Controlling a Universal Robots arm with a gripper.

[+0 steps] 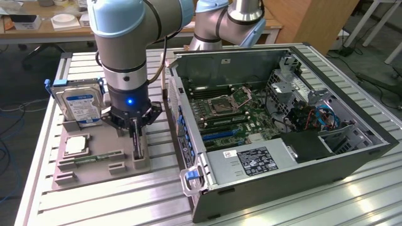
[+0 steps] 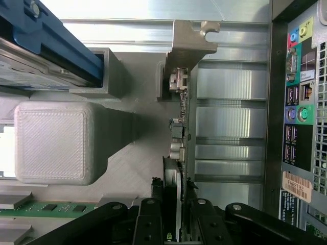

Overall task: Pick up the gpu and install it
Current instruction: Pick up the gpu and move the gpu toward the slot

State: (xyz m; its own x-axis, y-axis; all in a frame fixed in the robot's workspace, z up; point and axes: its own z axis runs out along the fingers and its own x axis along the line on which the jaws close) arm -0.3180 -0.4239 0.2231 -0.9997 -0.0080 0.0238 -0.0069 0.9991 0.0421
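Note:
The gpu stands on its long edge in a slot of the grey parts holder, on the exterior view's left beside the open computer case. My gripper is lowered straight onto the card's top edge. In the wrist view the gpu runs edge-on away from me, with its silver bracket at the far end. My gripper has one black finger pressed against each face of the card, shut on it. The card still rests in the holder.
A blue-labelled hard drive stands in the holder behind the gripper. A processor chip and a memory stick lie beside the card. The case's rear port panel is close by. A grey holder block sits near the card.

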